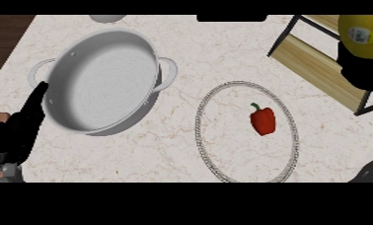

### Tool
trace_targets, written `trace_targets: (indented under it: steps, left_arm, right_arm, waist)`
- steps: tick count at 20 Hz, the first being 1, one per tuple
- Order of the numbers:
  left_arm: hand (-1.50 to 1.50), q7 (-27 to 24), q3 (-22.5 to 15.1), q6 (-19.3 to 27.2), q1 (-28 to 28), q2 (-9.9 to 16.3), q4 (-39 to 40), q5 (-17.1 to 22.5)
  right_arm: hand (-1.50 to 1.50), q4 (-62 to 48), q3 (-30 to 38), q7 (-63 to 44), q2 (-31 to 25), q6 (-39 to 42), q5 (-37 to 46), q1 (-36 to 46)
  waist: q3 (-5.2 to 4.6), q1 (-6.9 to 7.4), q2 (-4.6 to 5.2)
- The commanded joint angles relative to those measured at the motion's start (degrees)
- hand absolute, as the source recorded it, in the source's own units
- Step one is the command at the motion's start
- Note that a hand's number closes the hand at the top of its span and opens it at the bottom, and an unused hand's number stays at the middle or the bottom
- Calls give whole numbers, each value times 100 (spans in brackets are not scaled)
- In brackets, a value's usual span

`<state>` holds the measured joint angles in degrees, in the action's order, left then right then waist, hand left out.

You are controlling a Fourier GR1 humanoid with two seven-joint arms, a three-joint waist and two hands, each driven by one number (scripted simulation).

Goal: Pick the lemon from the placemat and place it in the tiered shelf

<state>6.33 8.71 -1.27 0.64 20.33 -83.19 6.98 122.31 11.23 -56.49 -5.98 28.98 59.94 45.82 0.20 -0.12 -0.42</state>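
Note:
The yellow lemon [355, 32], with a small sticker on it, is at the far upper right, above the wooden tiered shelf [315, 62] with its black frame. My right hand [355, 71] shows just below the lemon as a black shape, curled round it; most of the hand is cut off by the view's edge. The round pale placemat [206, 120] with a beaded rim lies at centre right and carries only a red bell pepper [263, 120]. My left hand [26, 118] rests open at the left edge, fingers up, beside the pot.
A large grey two-handled pot [102, 81] stands tilted-looking at the left, close to my left hand. A grey rounded object [108, 18] and a dark object [232, 18] sit at the counter's far edge. Marble counter [182, 46] lies between pot and shelf.

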Motion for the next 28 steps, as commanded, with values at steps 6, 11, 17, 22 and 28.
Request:
trace_targets:
  steps: [6,11,17,22,28]
  left_arm:
    - [0,-31,-128,-44,216,-194,-85,-68]
    - [0,-190,9,-163,256,-105,22,-49]
    - [0,-4,-146,-36,-68,-311,249,-207]
    - [0,-359,-44,-221,-240,-278,607,-195]
    - [0,-34,151,-333,-61,-105,197,-98]
  right_arm:
    - [150,-956,476,-509,-968,1114,404,1099]
    - [150,-1832,698,-189,-1331,1194,513,1592]
    - [150,-2607,1131,527,-1932,705,569,1458]
    - [150,-3499,893,894,-2118,-34,907,1270]
    - [150,-4434,1196,1345,-2517,-548,666,1384]
  waist:
    - [-27,15,13]
    - [-28,52,30]
    - [-22,17,51]
    - [-25,46,76]
    - [-21,76,57]
